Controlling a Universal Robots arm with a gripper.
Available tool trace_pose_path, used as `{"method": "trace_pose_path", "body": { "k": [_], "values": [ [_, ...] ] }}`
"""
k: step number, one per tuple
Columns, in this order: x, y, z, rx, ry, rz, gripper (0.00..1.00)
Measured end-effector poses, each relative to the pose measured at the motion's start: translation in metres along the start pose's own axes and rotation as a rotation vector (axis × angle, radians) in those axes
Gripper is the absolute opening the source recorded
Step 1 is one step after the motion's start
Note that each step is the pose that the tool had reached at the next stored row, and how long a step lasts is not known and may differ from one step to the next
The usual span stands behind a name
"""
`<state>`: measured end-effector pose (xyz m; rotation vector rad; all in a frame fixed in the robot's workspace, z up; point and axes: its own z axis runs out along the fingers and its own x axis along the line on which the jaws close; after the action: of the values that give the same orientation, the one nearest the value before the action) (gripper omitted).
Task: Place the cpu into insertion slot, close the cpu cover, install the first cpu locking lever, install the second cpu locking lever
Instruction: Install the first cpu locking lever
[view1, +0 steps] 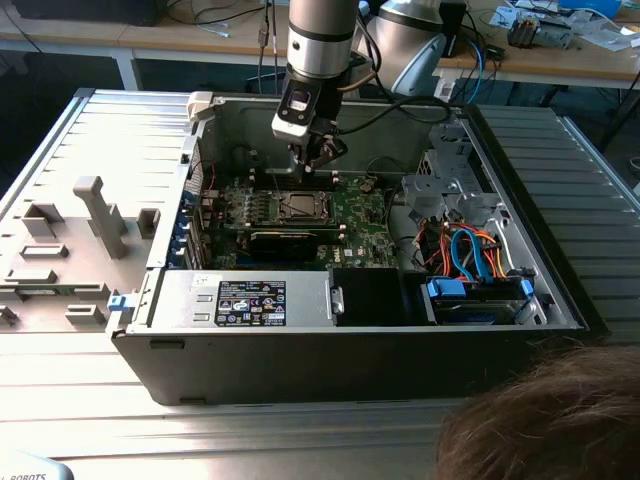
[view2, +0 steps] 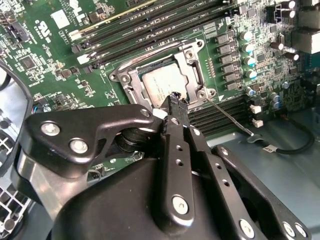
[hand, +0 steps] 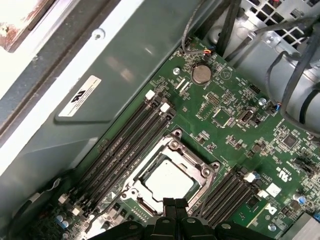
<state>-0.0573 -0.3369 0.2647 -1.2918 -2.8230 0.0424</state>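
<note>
The cpu (hand: 167, 177) lies in the insertion slot (view1: 300, 207) on the green motherboard, its pale metal top showing. The silvery cpu cover (hand: 176, 148) lies flat as a frame around the chip, which shows through its window; both also appear in the second wrist view, cpu (view2: 161, 82) and cover (view2: 192, 55). A thin metal locking lever (view2: 230, 118) runs slanting out from one socket corner across the memory slots. My gripper (view2: 177, 99) hangs just above the socket's edge, fingers shut together with nothing between them; it also shows as gripper (hand: 175, 204) and gripper (view1: 318, 160).
The open computer case (view1: 560, 300) walls in the board. Long black memory slots (hand: 127, 145) flank the socket on two sides. Drive cage and coloured cables (view1: 470, 250) sit at the exterior view's right, a power supply (view1: 250, 300) in front. A person's hair (view1: 545, 420) shows at the lower right.
</note>
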Motion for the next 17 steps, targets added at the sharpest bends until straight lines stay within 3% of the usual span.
{"method": "trace_pose_path", "body": {
  "k": [17],
  "values": [
    [0.0000, 0.0000, 0.0000, 0.0026, -0.0048, -0.119, 0.11]
  ]
}}
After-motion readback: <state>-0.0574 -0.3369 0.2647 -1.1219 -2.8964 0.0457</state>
